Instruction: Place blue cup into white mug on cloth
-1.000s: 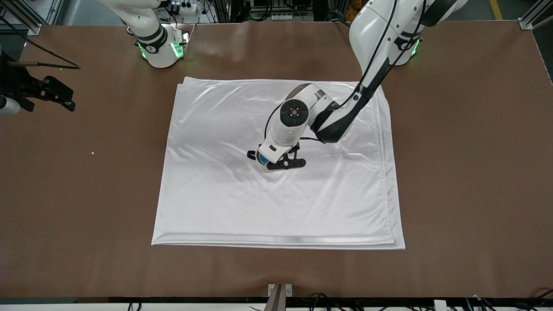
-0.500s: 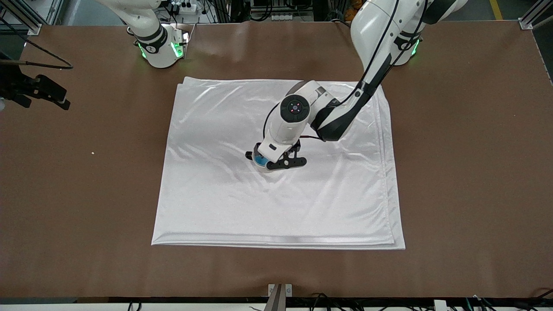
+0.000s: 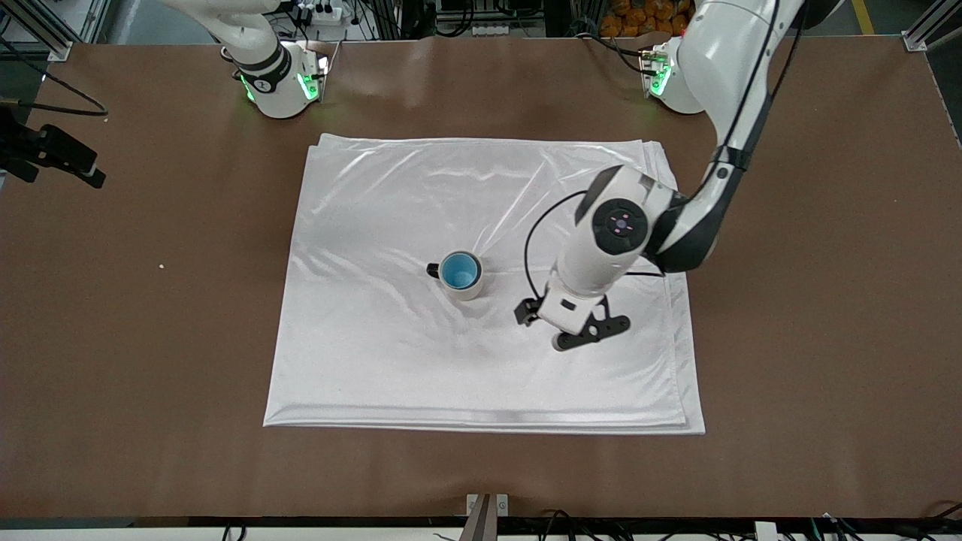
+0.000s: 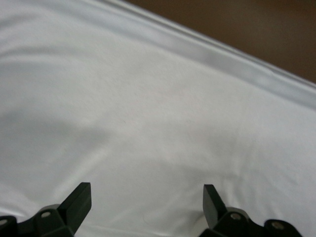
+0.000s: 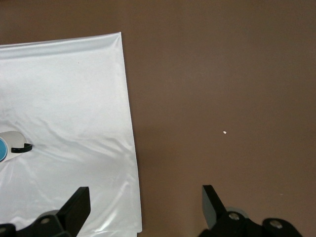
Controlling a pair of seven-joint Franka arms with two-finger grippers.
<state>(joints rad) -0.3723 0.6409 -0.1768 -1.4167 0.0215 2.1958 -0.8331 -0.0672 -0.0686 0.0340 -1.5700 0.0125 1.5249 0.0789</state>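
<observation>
The blue cup (image 3: 459, 270) sits inside the white mug (image 3: 464, 288), which stands upright near the middle of the cloth (image 3: 376, 353) with its dark handle (image 3: 433, 270) toward the right arm's end. My left gripper (image 3: 565, 336) is open and empty over the cloth, apart from the mug, toward the left arm's end. The left wrist view shows only bare cloth (image 4: 158, 113) between its open fingers (image 4: 147, 191). My right gripper (image 3: 56, 152) is open (image 5: 145, 193) over the bare table beside the cloth's edge; its wrist view shows the mug (image 5: 11, 139) at the frame edge.
The brown table (image 3: 812, 300) surrounds the cloth on all sides. A small white speck (image 3: 161, 265) lies on the table toward the right arm's end, also in the right wrist view (image 5: 224, 132). A metal bracket (image 3: 486, 505) sits at the table's front edge.
My left gripper has let go of the blue cup, leaving it in the mug, and has moved away toward the left arm's end. The right gripper has drifted slightly.
</observation>
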